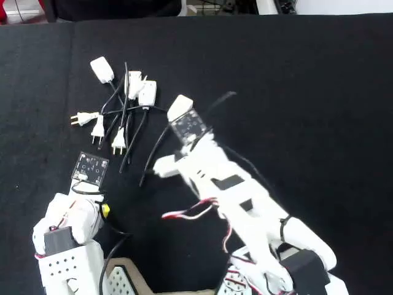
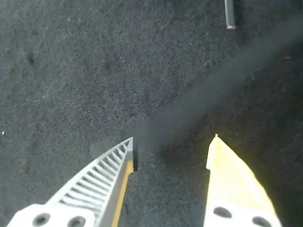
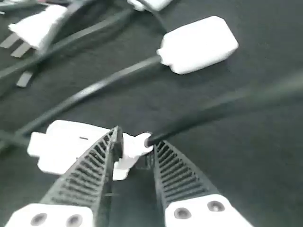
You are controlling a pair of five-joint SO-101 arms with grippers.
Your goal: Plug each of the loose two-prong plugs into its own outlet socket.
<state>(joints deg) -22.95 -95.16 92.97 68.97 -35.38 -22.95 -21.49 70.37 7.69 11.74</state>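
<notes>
Plug [image 3: 132, 152] pinched in right hand [image 3: 135, 137], white socket block [image 3: 61, 146] just beside

Right gripper [image 3: 136, 138]: two black ribbed plastic fingers [image 3: 177, 175], closed on the narrow neck of a white rectangular plastic connector [image 3: 61, 146]. The connector's body lies outside the grip, against one finger. Whether it is plug or socket cannot be told. A thick black cable [image 3: 227, 106] leaves the neck at the fingertips and crosses the black felt-like table cover [image 3: 246, 170]. Beyond the connector, well apart, lies a white rounded plastic outlet socket [image 3: 199, 45] on its own black lead [image 3: 109, 82]. Farther from the connector lies a white two-prong plug [image 3: 40, 23] with flat metal prongs [image 3: 10, 40].
</notes>
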